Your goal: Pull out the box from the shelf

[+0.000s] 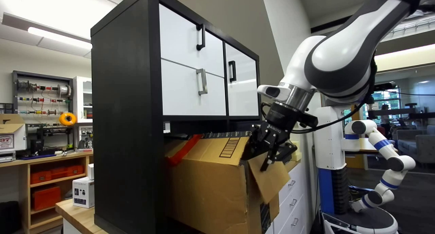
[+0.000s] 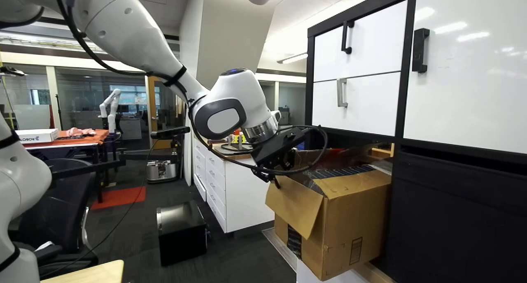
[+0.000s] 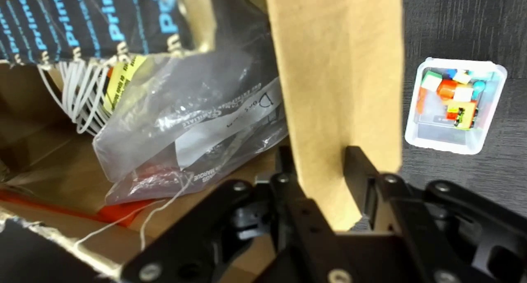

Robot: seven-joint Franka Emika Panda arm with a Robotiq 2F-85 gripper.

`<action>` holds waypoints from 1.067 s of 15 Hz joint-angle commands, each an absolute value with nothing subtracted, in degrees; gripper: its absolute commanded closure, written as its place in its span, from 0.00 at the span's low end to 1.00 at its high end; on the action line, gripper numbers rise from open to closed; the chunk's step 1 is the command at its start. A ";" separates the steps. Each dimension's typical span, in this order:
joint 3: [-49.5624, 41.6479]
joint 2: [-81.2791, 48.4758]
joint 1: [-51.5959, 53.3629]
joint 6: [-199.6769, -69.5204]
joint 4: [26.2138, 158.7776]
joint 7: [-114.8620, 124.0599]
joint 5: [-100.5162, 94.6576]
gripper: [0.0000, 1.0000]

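Gripper (image 3: 320, 159) straddles a flap (image 3: 329, 81) of the cardboard box (image 1: 210, 189), fingers somewhat apart; whether they pinch it, one cannot tell. The box juts partway from low in the shelf (image 1: 122, 121). From the box, in an exterior view, a small white box (image 1: 83, 192) stands at nine o'clock, a round orange object (image 1: 64, 120) at ten.
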State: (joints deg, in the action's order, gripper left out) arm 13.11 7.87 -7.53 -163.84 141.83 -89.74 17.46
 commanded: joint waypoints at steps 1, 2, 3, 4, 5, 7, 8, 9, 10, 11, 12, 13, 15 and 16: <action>13.50 12.92 -7.83 -163.71 142.38 -87.96 16.74 0.34; 13.93 13.66 -8.38 -163.35 142.04 -86.74 15.62 0.27; 8.35 14.14 -3.17 -162.91 141.74 -82.83 11.10 0.21; 8.25 14.68 -3.43 -162.14 141.21 -80.35 8.44 0.13; 7.90 15.06 -3.57 -160.62 140.37 -76.42 4.79 0.08; 7.60 15.42 -4.27 -156.52 138.41 -68.34 -2.32 0.01; 7.52 15.39 -4.28 -153.61 137.17 -64.70 -5.17 0.00; 7.37 15.34 -4.06 -150.87 135.98 -61.20 -7.64 0.00; 7.32 15.13 -3.94 -147.49 134.46 -57.51 -9.92 0.00; 7.18 14.75 -3.55 -143.69 132.81 -54.44 -11.37 0.00; 7.08 14.35 -3.14 -140.30 131.26 -51.61 -12.51 0.00; 6.86 13.87 -2.54 -136.59 129.63 -49.53 -12.80 0.00; 6.45 12.92 -1.55 -129.92 126.52 -45.80 -12.39 0.00; 6.27 12.51 -1.17 -127.09 125.09 -43.87 -12.17 0.00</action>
State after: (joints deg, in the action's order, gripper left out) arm 7.82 14.21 -3.45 -135.24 130.01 -50.25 -10.84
